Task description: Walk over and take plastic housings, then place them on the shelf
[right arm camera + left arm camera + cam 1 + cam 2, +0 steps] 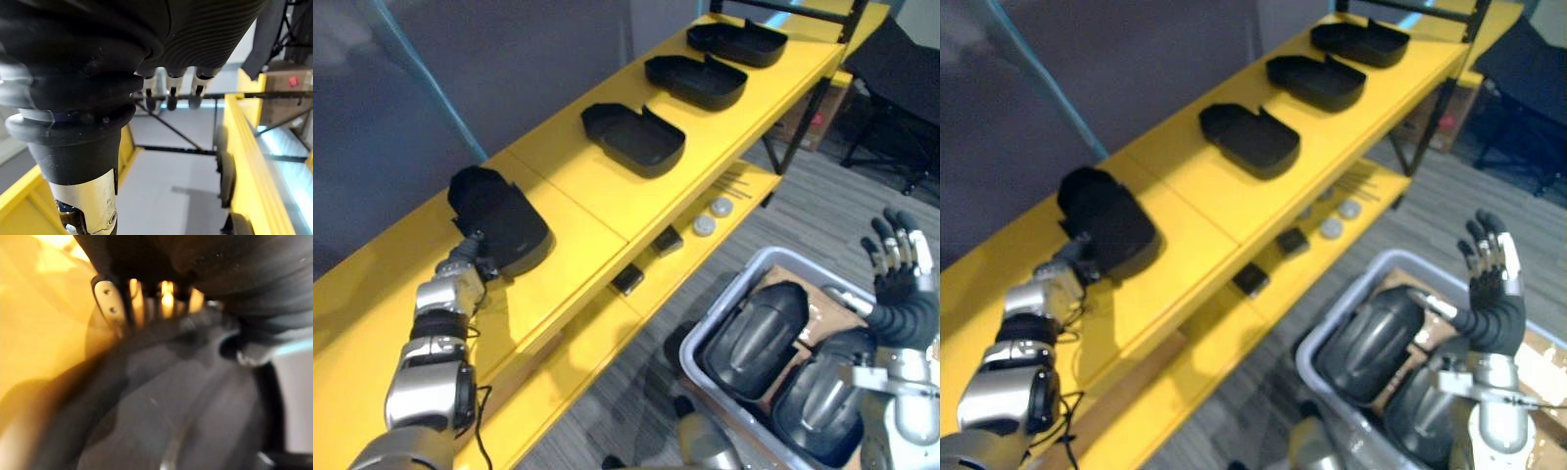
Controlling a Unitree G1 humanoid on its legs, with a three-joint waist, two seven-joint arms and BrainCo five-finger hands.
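Note:
A black plastic housing (504,220) rests hollow side up on the left part of the yellow shelf top (578,211). My left hand (470,262) is at its near edge, fingers over the rim and thumb on the shell; the left wrist view shows those fingers (111,298) past the dark housing (186,396). Three more housings (634,137), (697,80), (737,42) lie hollow side up further along the shelf. My right hand (1491,269) is raised over the grey bin (729,289) with straight fingers (168,93) and holds nothing. Two housings (769,338), (822,392) lie in the bin.
The lower yellow shelf (744,186) carries two grey discs (713,217), two small black blocks (628,281) and thin rods. A black frame stands at the shelf's far end. A cardboard box (813,122) and a dark stand (891,88) sit on the carpet at the right.

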